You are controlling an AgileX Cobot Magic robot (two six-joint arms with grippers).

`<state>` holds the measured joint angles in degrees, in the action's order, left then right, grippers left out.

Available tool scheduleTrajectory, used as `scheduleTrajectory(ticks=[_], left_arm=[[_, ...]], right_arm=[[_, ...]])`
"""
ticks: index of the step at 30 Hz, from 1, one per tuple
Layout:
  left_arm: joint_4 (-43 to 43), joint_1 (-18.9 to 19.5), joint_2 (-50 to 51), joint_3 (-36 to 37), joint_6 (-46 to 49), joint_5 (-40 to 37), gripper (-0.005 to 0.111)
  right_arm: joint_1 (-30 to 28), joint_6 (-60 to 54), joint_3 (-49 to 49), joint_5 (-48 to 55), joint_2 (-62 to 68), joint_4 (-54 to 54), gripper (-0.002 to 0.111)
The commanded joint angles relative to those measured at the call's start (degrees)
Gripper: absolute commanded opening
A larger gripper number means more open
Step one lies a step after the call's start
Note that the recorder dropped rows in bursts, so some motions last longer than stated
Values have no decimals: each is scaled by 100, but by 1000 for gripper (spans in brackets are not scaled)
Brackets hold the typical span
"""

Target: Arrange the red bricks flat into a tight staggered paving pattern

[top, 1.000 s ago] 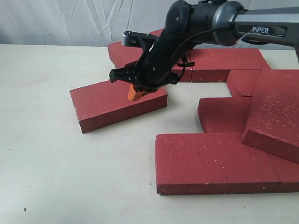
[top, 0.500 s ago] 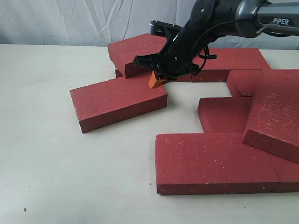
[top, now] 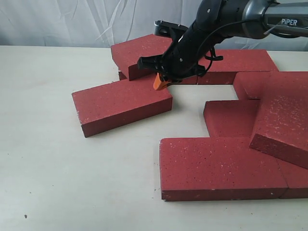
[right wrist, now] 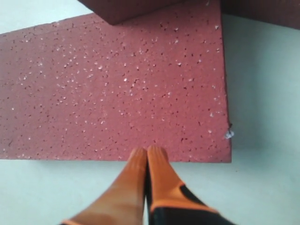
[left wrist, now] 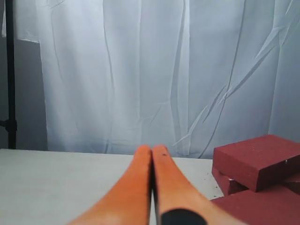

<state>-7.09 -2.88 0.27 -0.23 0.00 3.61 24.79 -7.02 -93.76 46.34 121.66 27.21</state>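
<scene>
Over far corner of loose brick (top: 120,103), right gripper (top: 160,83) hangs, orange fingers (right wrist: 133,173) pressed together, nothing held; contact with brick unclear. Loose brick lies flat but skewed, well apart from front brick (top: 219,166). Back brick (top: 139,54) sits tilted; leaning brick (top: 284,115) rests on others. Step, likely: nudging loose brick toward gap. Next move calls for closed-tip push, squaring it, sliding it flush beside middle brick (top: 231,115). Left gripper (left wrist: 152,157): fingers together, empty.
</scene>
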Motion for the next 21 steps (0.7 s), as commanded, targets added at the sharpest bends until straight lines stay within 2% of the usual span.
scheduleTrajectory(ticks=[1,10,17,21], left_arm=[[-492,-6,-27,23,-119,-180,0],[-556,-6,1421,-901,-140,-787,0],[74,-6,3016,-2049,-129,-2167,0],[74,-6,3992,-2580,-111,-2485,0]], right_arm=[[-35,-47,1,-116,-12,-125,-1],[-35,-47,1,-163,-12,-329,-1],[-35,-47,1,-238,-12,-329,-1],[-35,-47,1,-280,-12,-329,-1]])
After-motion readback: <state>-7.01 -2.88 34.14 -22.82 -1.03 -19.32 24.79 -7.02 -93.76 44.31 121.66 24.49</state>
